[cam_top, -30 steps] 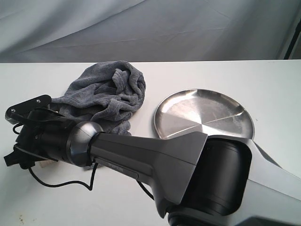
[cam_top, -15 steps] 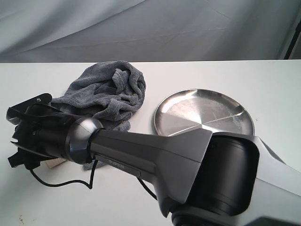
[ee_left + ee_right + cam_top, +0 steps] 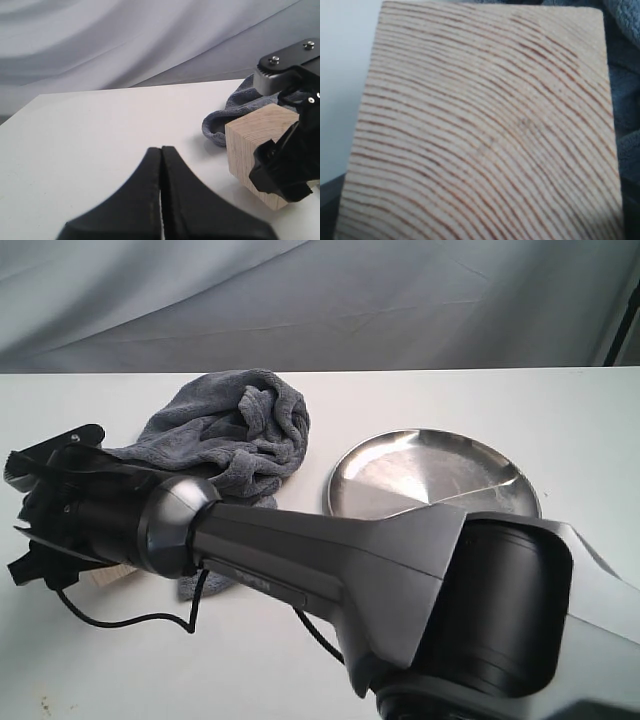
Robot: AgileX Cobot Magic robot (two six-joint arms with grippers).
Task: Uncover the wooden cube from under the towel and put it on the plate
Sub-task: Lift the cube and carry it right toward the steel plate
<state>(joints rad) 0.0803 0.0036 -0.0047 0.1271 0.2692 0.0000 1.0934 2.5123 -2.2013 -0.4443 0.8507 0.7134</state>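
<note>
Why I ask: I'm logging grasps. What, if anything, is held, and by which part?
The right pincer straddles the wooden cube across opposite sides; whether it grips cannot be told. The left pincer is shut, empty.

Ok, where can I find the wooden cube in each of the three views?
Exterior view: wooden cube at far left, only a pale sliver under the right arm.
Left wrist view: cube at the right edge.
Right wrist view: its grained face fills nearly the whole picture.
Shared landmark: the grey towel beside it.
</note>
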